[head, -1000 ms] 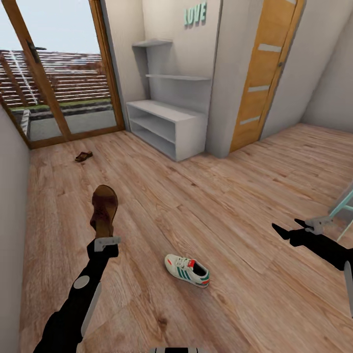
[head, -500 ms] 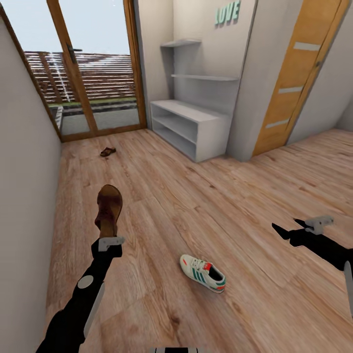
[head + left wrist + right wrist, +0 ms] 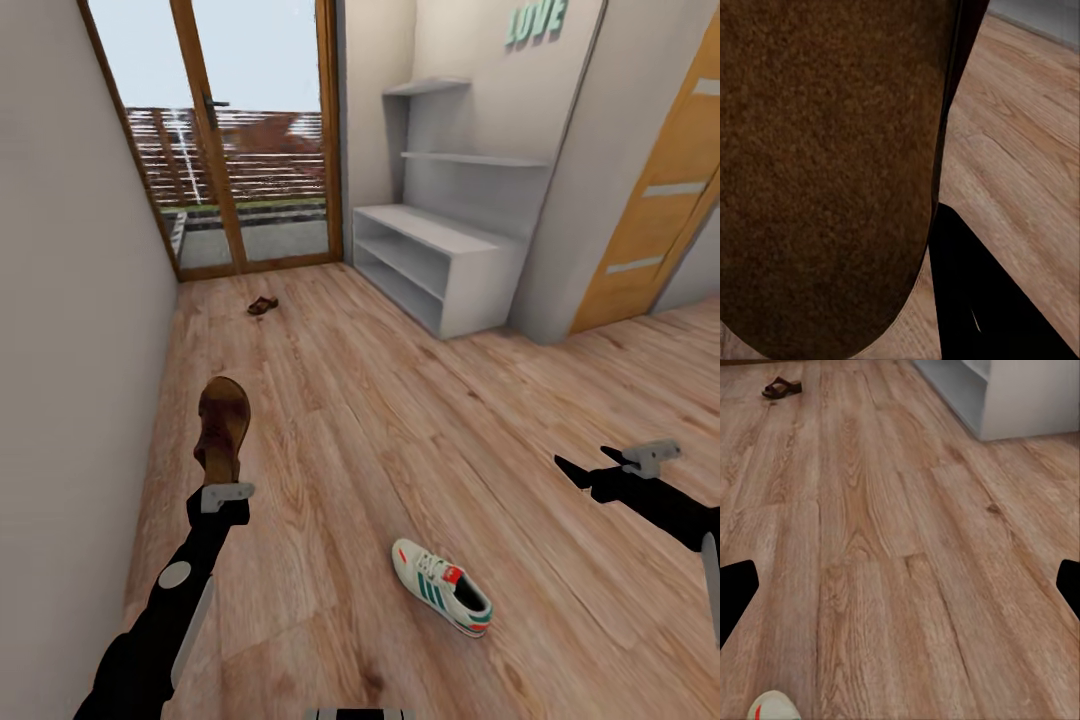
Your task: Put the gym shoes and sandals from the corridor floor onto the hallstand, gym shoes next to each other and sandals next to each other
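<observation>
The corridor floor of light-brown wood planks takes most of the head view. A pale wall runs along the left side. At the far end stands a glass door with a wooden frame. To the right of it, against the wall, is the light-grey hallstand, with a low bench of two open shelves, a tall back panel and two floating shelves above. No shoes are seen on it. An orange wooden door is at the far right, and teal letters "LOVE" hang on the wall above the hallstand.

The left gripper is in the lower left of the head view and it is clenched on one sandal, which stands upright above the floor with the toe end up. In the left wrist view the brown footbed of this sandal is very close to the camera.

The right gripper hangs at the right side over bare floor, with its jaws spread apart and nothing between them.

One gym shoe lies on the floor near the robot, between the two arms. The second sandal lies far away on the floor, near the glass door and left of the hallstand. The right wrist view shows it too, well apart from the hallstand corner.
</observation>
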`<state>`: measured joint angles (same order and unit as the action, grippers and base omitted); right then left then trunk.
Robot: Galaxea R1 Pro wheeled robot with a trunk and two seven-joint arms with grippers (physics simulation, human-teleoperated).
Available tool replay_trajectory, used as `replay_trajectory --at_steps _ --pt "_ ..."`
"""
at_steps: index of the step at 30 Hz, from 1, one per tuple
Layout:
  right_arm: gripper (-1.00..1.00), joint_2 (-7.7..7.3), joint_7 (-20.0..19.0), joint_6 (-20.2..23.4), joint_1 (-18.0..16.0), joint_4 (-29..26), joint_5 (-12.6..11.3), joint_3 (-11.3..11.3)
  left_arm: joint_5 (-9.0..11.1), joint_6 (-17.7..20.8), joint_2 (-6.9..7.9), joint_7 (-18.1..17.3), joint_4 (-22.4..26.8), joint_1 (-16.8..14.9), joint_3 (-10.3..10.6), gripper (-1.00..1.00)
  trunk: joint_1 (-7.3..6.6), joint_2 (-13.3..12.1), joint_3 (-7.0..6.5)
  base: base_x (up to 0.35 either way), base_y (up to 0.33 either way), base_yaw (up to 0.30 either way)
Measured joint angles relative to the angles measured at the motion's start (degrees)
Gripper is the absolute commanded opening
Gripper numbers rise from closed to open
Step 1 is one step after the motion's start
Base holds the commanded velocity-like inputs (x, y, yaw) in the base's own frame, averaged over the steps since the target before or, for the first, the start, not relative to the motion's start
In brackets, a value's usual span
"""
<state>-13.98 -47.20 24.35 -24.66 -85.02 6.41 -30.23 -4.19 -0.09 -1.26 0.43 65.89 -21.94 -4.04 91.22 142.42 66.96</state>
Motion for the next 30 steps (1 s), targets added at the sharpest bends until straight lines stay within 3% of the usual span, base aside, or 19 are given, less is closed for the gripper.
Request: replay_trajectory --at_steps 9,17,30 --pt "1.00 0.00 0.0 0.0 0.0 0.0 0.0 -0.1 0.0 0.0 0.00 0.0 0.0 0.0 0.0 -1.00 0.01 0.0 0.00 0.202 -0.207 0.279" --pt "1.00 0.00 0.0 0.1 0.0 0.0 0.0 -0.1 0.0 0.0 0.00 0.0 0.0 0.0 0.0 -1.00 0.03 0.0 0.00 -0.008 -0.265 0.275" --pt "1.00 -0.01 0.0 0.0 0.0 0.0 0.1 -0.1 0.1 0.0 -0.01 0.0 0.0 0.0 0.0 -1.00 0.03 0.0 0.00 -0.092 -0.273 0.024"
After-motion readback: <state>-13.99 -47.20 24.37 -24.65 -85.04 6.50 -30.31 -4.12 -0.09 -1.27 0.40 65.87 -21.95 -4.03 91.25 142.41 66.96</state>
